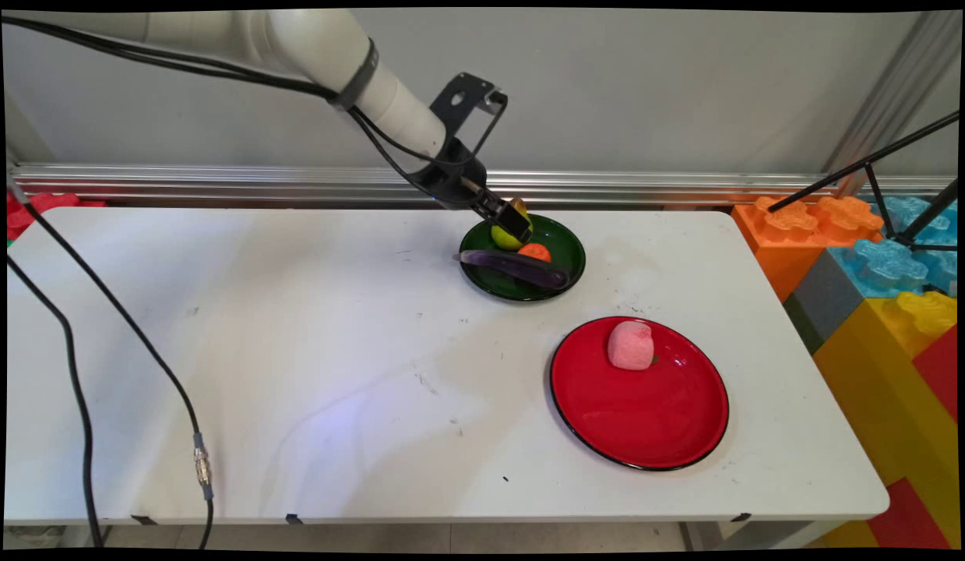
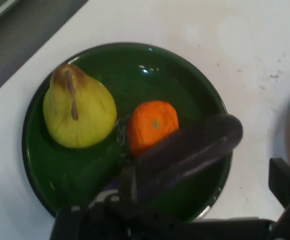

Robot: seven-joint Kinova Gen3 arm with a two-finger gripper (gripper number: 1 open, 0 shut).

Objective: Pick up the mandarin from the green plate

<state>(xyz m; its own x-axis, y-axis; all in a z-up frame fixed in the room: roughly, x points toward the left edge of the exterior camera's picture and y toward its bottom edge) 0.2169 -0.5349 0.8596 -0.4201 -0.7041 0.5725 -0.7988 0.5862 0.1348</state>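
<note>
My black gripper (image 1: 507, 218) hangs open just above the back left of a dark green plate (image 1: 566, 234). On that plate lie a yellow-green pear (image 1: 501, 238), a small orange (image 1: 535, 252) and a dark purple eggplant (image 1: 517, 267) across the front. In the hand view the pear (image 2: 77, 112) lies at the left of the green plate (image 2: 135, 65), and the orange (image 2: 152, 125) sits at the middle. The eggplant (image 2: 195, 150) runs slantwise below them. My gripper (image 2: 180, 220) holds nothing, and its fingers stand wide apart at the bottom.
A red plate (image 1: 646, 413) at the front right carries a pink rounded object (image 1: 631, 344). Large coloured toy blocks (image 1: 879, 265) and a black tripod (image 1: 887, 167) stand beyond the table's right end. Black cables (image 1: 77, 389) hang at the left.
</note>
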